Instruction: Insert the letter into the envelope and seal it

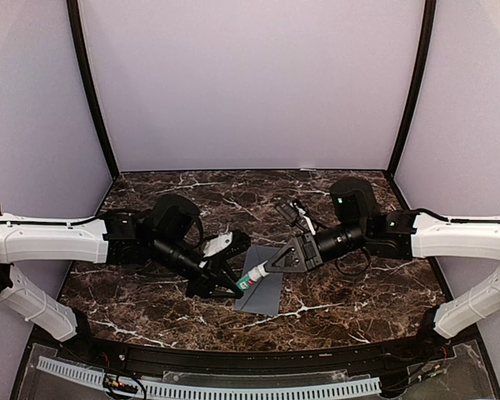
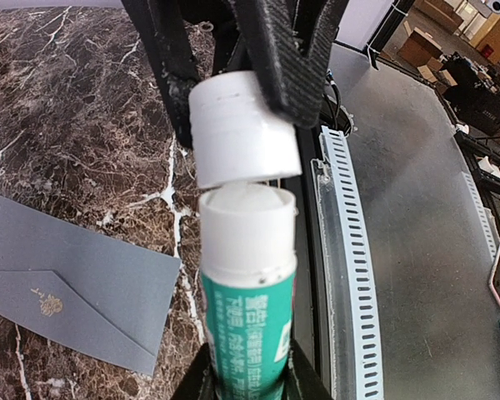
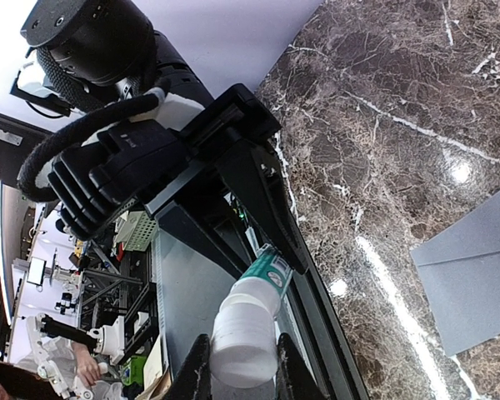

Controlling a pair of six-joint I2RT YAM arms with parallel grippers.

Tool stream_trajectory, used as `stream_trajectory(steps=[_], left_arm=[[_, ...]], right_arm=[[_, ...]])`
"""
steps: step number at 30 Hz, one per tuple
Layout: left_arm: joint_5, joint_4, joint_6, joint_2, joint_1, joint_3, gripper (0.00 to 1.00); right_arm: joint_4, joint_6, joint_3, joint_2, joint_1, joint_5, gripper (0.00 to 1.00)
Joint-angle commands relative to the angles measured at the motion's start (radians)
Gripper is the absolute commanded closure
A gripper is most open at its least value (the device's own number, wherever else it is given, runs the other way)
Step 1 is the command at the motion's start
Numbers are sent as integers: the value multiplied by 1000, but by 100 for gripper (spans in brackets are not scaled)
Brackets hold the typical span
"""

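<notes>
Left gripper [image 1: 233,284] clamps a green-labelled white glue tube [image 2: 248,329]; right gripper [image 1: 277,263] pinches its round white cap [image 2: 243,129] (tilted, barely parted), presumably uncapping to seal the slate-grey paper envelope [image 2: 75,279].

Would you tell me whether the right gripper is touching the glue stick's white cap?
Touching: the right wrist view shows the white cap clamped between both fingers of the right gripper, pressed against its sides.

You are looking at two arms wearing glossy white shells along their long links, the left arm [image 1: 50,237] and the right arm [image 1: 462,235]. Toward the wrists, round black motor housings [image 1: 173,212] are taking over. A black braided cable [image 3: 75,133] is looping behind the left gripper [image 1: 237,285], and the right gripper [image 1: 271,267] is showing matte black, ribbed, tapering fingers [image 2: 292,58].
</notes>
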Motion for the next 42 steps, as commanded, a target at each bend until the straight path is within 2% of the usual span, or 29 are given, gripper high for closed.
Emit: stream_trajectory(steps=[1, 22, 28, 37, 42], left_arm=[[23, 14, 5, 1, -5, -3, 100], [28, 13, 3, 9, -5, -2, 100], [37, 5, 2, 23, -5, 4, 100], [39, 0, -19, 47, -4, 17, 100], [41, -1, -31, 55, 4, 23, 100]], right_arm=[[37, -9, -4, 4, 11, -16, 84], [44, -21, 8, 31, 40, -41, 85], [15, -46, 25, 34, 52, -23, 85], [-120, -110, 75, 65, 91, 50, 85], [-117, -109, 79, 78, 110, 66, 86]])
